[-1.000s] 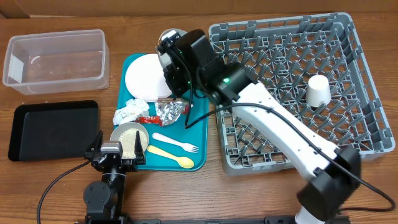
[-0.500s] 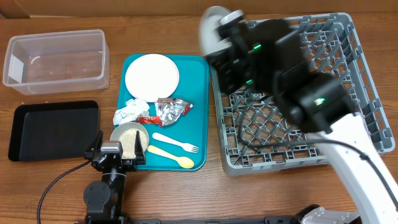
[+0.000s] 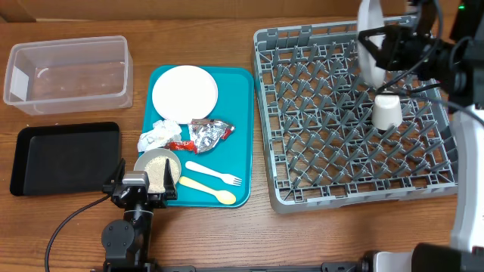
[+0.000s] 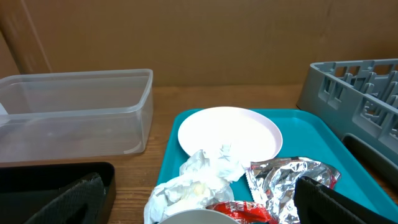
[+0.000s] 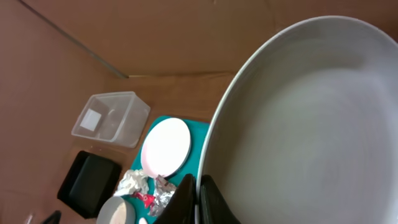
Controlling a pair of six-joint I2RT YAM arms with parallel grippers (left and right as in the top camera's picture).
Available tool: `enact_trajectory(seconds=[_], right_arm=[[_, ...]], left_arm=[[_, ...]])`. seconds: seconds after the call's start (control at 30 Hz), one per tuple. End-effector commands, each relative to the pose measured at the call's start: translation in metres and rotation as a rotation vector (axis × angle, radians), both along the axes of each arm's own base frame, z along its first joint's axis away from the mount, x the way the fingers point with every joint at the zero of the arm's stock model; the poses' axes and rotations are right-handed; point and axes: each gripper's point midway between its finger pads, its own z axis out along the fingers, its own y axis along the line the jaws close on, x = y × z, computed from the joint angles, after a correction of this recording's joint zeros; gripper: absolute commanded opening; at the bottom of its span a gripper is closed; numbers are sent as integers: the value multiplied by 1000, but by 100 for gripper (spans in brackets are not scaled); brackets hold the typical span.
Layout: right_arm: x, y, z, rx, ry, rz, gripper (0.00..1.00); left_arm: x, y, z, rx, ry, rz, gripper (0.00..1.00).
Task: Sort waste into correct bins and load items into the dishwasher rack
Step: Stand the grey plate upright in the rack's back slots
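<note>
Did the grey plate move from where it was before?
Yes. The right gripper has carried the grey plate rightward, from above the teal tray to over the dishwasher rack's far right part, by the white cup.

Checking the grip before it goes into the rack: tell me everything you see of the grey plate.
The grey plate is round, smooth, pale and bare. It stands on edge, pinched at its rim by the right end effector, over the far side of the dishwasher rack, near the white cup.

grey plate [image 5: 298,124] cut off right and below, rack [image 4: 351,81] cropped — bowl [image 4: 193,218] too
</note>
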Motion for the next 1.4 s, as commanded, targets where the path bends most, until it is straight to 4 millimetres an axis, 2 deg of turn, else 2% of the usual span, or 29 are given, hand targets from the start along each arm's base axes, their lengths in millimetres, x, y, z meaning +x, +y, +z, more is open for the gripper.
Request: enact_trajectory(seconds=[0.0, 0.1, 0.47, 0.7, 0.97, 1.3, 1.37], right_arm=[[8, -5, -2, 41, -44, 96, 4], [16, -13, -17, 34, -33, 112, 4], [35, -18, -62, 18, -13, 200, 4], [37, -36, -66, 1, -32, 182, 4], [36, -37, -70, 2, -42, 204, 4], [51, -40, -117, 47, 45, 223, 4], [52, -39, -122, 64, 53, 231, 4]], left_arm=[[0, 1, 0, -9, -4, 5, 100], [0, 1, 0, -9, -5, 5, 100], [0, 1, 0, -9, -5, 5, 100], [0, 1, 0, -9, -4, 5, 100], [0, 1, 0, -9, -4, 5, 100], [0, 1, 0, -9, -4, 5, 100], [0, 1, 0, -9, -4, 5, 100]])
